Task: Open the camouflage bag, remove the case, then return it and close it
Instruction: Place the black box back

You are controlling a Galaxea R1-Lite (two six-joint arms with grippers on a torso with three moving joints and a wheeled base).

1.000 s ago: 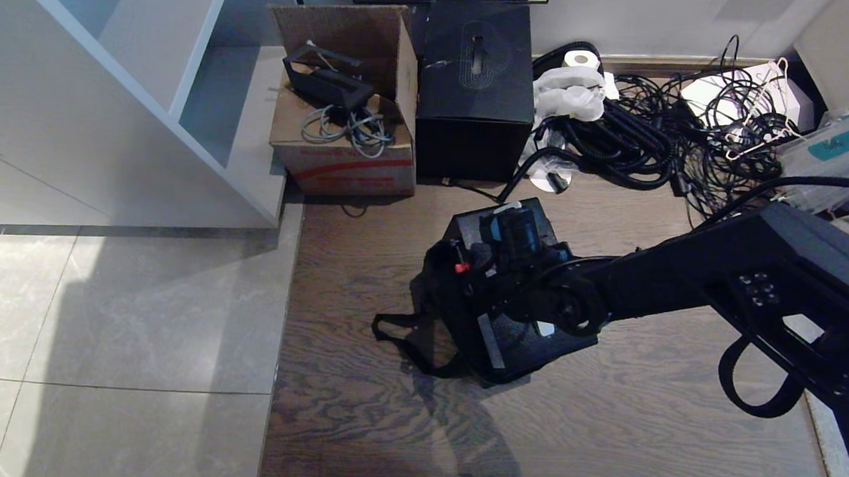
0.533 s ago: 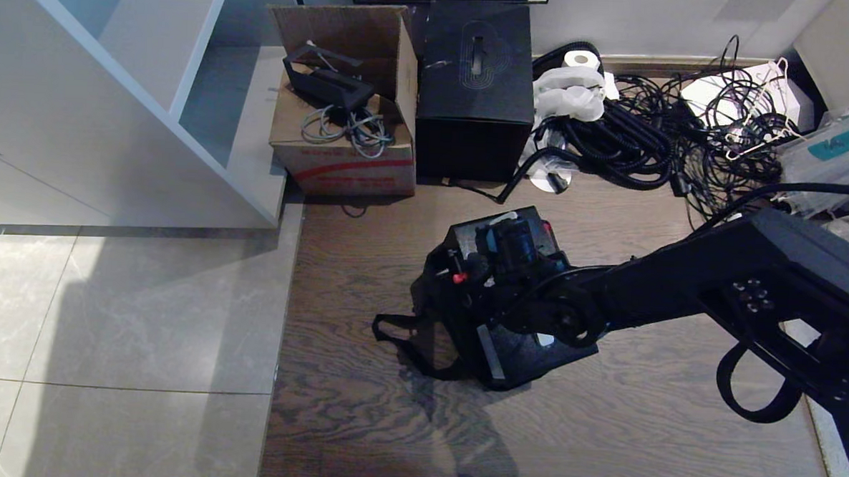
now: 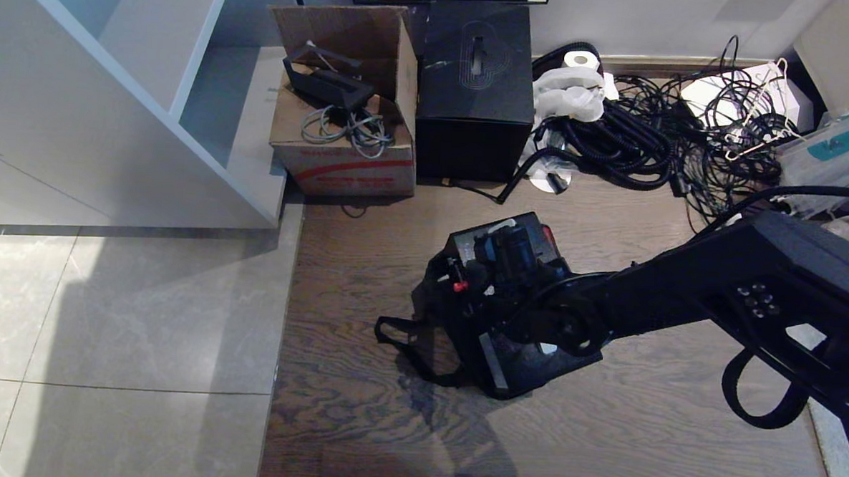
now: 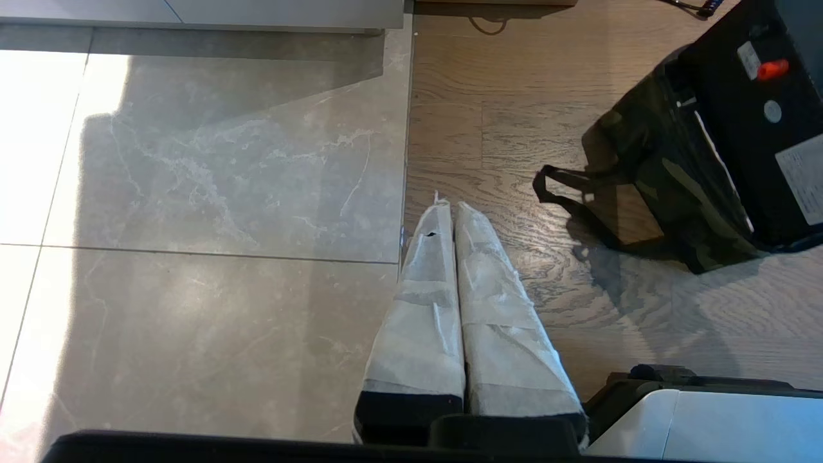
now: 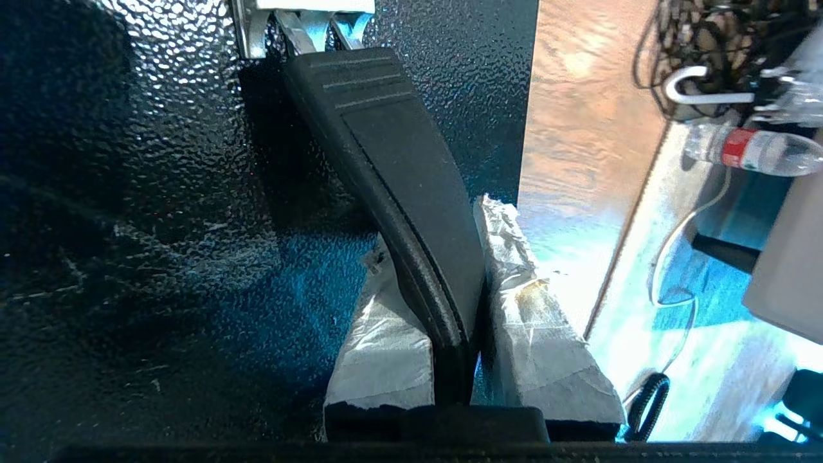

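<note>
Starting on the left, there's pale tile floor [image 3: 120,311] and a white shelf unit [image 3: 116,89], with the left gripper [image 4: 450,215] parked high over the spot where the tile meets the wood floor [image 3: 602,433], its taped fingers [image 4: 424,302] pressed together on nothing. Next over, at the back wall, an open cardboard carton [image 3: 343,142] with grey cords in it sits just beside a black box [image 3: 475,90]. In the middle of the wood floor is the camouflage bag [image 4: 662,186], lying slumped with a black strap [image 3: 399,334] trailing out to its left side, and the black hard case [image 3: 527,358] sits in or against its open side, can't quite tell how deep. The right gripper [image 5: 450,257] is right on top of that case, taped fingers clamped on the case's black carry handle [image 5: 392,167]. Further right there's a big tangle of black cables [image 3: 658,141] by the wall and a water bottle [image 5: 752,149] with a red label.
</note>
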